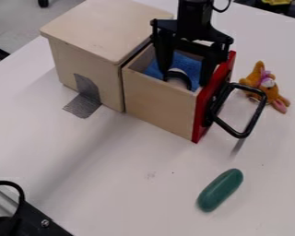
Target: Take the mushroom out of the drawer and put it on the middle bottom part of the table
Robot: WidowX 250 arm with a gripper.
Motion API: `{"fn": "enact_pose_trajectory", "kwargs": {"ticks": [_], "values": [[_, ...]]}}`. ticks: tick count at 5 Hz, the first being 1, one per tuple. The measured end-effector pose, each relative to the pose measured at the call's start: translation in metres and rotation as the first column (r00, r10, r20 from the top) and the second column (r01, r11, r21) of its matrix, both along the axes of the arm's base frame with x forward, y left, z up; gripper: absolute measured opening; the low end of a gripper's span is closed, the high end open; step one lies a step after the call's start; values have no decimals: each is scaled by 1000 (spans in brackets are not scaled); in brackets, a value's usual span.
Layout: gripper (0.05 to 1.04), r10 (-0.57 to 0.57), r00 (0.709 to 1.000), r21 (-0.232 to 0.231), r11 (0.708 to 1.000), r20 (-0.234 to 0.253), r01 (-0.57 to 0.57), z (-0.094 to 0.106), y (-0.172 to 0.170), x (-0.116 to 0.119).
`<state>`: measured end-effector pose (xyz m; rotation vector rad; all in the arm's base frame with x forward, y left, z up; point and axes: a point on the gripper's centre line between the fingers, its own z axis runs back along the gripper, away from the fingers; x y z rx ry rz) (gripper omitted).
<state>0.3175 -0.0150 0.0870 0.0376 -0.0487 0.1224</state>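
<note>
1. Your mushroom (179,80) sits inside the open drawer (156,105), near something blue (188,65).
2. Your hand (185,76) hangs down there, released, its fingers spread.
3. Past the drawer's red front, your bench (113,170) carries an orange plush toy (270,92) and a green oblong object (220,189).

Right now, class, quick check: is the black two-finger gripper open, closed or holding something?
Black two-finger gripper: open, fingers spread apart in the red-fronted wooden drawer, with the dark-and-pale mushroom seen between them, not clamped.
</note>
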Motion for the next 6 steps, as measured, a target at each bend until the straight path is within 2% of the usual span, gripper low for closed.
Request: {"fn": "enact_pose_trajectory", "kwargs": {"ticks": [1,2,5,6], "values": [[998,23,1000,12,1000,-5,-23,-2,8,-1],[999,47,998,21,999,-41,-46,-11,17,-3],[999,81,996,-2,997,-45,-81,-14,27,-5],[999,80,995,-20,997,-57,-81,-21,24,-7]]}}
